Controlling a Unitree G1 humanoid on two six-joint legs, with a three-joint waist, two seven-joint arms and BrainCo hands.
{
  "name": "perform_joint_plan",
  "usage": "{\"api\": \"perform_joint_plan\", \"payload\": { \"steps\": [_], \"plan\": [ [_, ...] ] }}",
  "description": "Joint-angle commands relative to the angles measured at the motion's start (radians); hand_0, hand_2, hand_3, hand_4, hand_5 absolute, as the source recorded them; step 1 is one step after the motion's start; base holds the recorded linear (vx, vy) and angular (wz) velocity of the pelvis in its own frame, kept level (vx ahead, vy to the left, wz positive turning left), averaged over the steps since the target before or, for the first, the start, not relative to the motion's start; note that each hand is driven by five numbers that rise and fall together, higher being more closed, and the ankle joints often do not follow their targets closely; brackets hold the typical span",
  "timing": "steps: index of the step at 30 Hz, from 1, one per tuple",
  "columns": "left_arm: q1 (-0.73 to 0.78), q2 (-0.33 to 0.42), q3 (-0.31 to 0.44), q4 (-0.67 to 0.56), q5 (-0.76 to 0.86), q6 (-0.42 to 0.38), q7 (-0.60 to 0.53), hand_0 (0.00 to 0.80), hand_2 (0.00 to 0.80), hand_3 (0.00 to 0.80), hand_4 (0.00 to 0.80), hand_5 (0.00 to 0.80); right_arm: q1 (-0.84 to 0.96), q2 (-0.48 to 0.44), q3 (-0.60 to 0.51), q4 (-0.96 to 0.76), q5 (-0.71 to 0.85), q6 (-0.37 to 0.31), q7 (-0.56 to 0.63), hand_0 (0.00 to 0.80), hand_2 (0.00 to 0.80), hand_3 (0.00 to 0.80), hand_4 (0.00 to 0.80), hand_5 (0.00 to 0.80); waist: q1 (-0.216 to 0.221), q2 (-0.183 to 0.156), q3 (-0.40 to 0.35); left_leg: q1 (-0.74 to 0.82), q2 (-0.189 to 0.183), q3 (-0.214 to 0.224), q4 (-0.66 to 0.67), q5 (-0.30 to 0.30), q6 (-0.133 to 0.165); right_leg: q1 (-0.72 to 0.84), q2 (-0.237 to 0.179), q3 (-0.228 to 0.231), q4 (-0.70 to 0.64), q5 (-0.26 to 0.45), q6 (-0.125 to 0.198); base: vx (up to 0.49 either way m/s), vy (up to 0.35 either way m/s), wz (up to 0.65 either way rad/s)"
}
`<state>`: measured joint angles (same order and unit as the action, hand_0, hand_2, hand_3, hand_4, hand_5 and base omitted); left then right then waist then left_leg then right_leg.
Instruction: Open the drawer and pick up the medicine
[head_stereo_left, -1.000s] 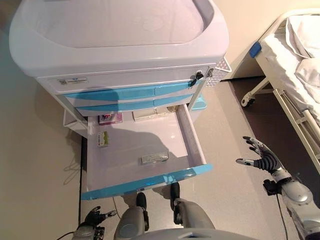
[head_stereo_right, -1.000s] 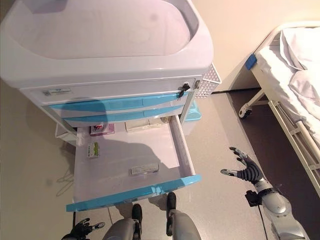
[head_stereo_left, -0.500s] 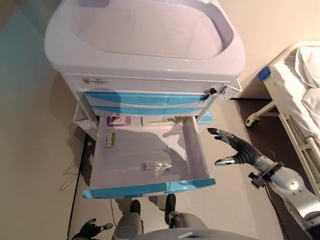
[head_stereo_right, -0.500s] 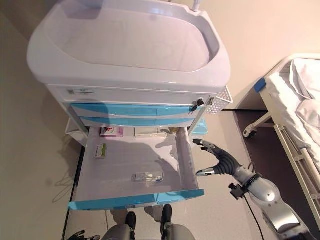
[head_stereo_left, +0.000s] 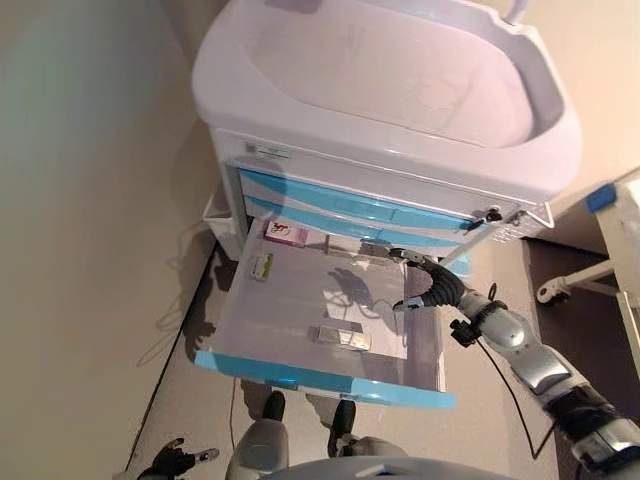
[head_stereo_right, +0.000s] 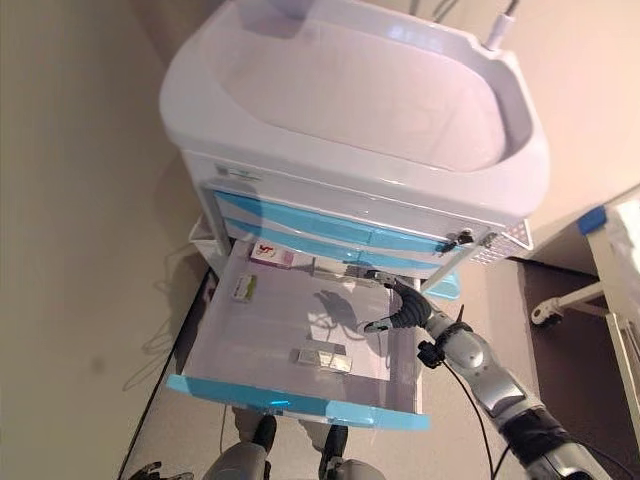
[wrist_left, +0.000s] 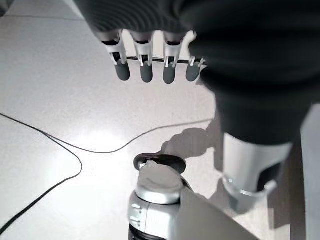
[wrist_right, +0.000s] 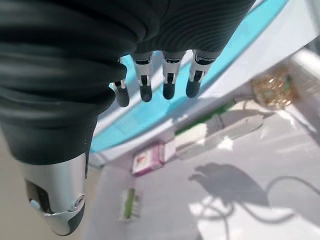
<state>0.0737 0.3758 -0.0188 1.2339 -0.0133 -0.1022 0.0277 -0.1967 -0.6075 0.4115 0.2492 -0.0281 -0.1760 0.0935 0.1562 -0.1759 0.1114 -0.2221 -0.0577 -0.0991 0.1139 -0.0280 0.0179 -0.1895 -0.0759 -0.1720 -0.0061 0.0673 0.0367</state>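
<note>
— Cart? 
— White medical cart (head_stereo_left: 400, 90) with a recessed top tray; two blue-fronted drawers shut (head_stereo_left: 350, 205) beneath it.

— Drawer? 
— Lowest drawer (head_stereo_left: 330, 375) pulled fully out, blue front towards the robot, pale floor inside.

— Contents? 
— Small silvery-white medicine box (head_stereo_left: 340, 337) lying flat near the front middle of the drawer floor, touched by nothing. Small green-and-white box (head_stereo_left: 262, 266) at the left side. Pink-and-white box (head_stereo_left: 285, 231) at the back left corner. Long white box (wrist_right: 220, 129) along the back wall. Crumpled gold-coloured item (wrist_right: 272, 88) at the back right, kind not readable.

— Right hand? 
— Right hand (head_stereo_left: 432, 285) over the drawer's right rear part, above the floor, well apart from the medicine box. Fingers (wrist_right: 168, 82) loosely extended and spread, thumb apart, nothing held. Shadow of the hand on the drawer floor.

— Left hand? 
— Left hand (head_stereo_left: 172, 461) low at the bottom edge of the head views, over the floor beside the cart. Fingers (wrist_left: 145, 67) relaxed and straight in the wrist view, nothing held.

— Surroundings? 
— Pale glossy floor (head_stereo_left: 90, 300); white bed frame (head_stereo_left: 620, 215) with a blue corner piece at the right edge; white wire basket (head_stereo_left: 515, 228) on the cart's right side.
</note>
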Motion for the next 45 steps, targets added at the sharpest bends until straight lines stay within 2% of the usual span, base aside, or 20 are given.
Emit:
{"api": "perform_joint_plan", "payload": {
  "steps": [1, 6, 12, 26, 35, 45],
  "plan": [
    [-0.01, 0.016, -0.015, 0.004, 0.005, -0.002, 0.02, 0.0, 0.0, 0.0, 0.0, 0.0, -0.039, 0.017, 0.028, -0.024, -0.069, -0.003, -0.043, 0.0, 0.0, 0.0, 0.0, 0.0, 0.018, 0.015, 0.012, -0.016, -0.035, -0.004, -0.131, 0.118, 0.023, 0.0, -0.005, -0.032, 0.097, -0.03, 0.049, 0.02, -0.006, 0.27],
    [-0.016, 0.014, -0.027, 0.001, 0.008, 0.002, 0.024, 0.0, 0.0, 0.0, 0.0, 0.0, -0.066, 0.05, 0.105, 0.006, -0.131, 0.007, -0.021, 0.0, 0.0, 0.0, 0.0, 0.0, 0.024, 0.016, 0.017, -0.022, -0.036, -0.016, -0.129, 0.118, 0.023, -0.001, -0.008, -0.043, 0.098, -0.035, 0.048, 0.012, -0.007, 0.08],
    [-0.035, 0.013, -0.027, -0.001, 0.011, 0.01, 0.033, 0.0, 0.0, 0.0, 0.0, 0.0, -0.053, 0.067, 0.154, -0.033, -0.138, 0.015, 0.025, 0.0, 0.0, 0.0, 0.0, 0.0, 0.02, 0.011, 0.025, -0.03, -0.032, -0.018, -0.129, 0.12, 0.021, -0.009, -0.007, -0.04, 0.098, -0.035, 0.047, 0.0, -0.001, 0.01],
    [-0.047, 0.003, -0.049, -0.019, 0.01, 0.01, 0.038, 0.0, 0.0, 0.0, 0.0, 0.0, -0.031, 0.08, 0.204, -0.027, -0.196, 0.029, 0.058, 0.0, 0.0, 0.0, 0.0, 0.0, -0.001, 0.022, 0.041, -0.032, -0.027, -0.002, -0.128, 0.117, 0.02, -0.024, -0.001, -0.017, 0.099, -0.031, 0.045, -0.009, -0.001, -0.03],
    [-0.057, -0.015, -0.069, -0.012, 0.005, 0.009, 0.051, 0.0, 0.0, 0.0, 0.0, 0.0, -0.084, 0.145, 0.282, 0.143, -0.406, 0.044, -0.008, 0.0, 0.0, 0.0, 0.0, 0.0, -0.004, 0.039, 0.056, -0.042, -0.025, 0.003, -0.129, 0.121, 0.021, -0.04, 0.001, -0.005, 0.094, -0.021, 0.046, 0.0, 0.0, 0.0],
    [-0.086, -0.028, -0.109, -0.012, -0.016, 0.006, 0.071, 0.0, 0.0, 0.0, 0.0, 0.0, -0.149, 0.234, 0.363, 0.354, -0.564, 0.076, -0.077, 0.0, 0.0, 0.0, 0.0, 0.0, -0.004, 0.056, 0.086, -0.062, -0.031, 0.002, -0.129, 0.127, 0.023, -0.057, -0.002, 0.0, 0.094, -0.009, 0.047, -0.005, 0.002, 0.0]
  ]
}}
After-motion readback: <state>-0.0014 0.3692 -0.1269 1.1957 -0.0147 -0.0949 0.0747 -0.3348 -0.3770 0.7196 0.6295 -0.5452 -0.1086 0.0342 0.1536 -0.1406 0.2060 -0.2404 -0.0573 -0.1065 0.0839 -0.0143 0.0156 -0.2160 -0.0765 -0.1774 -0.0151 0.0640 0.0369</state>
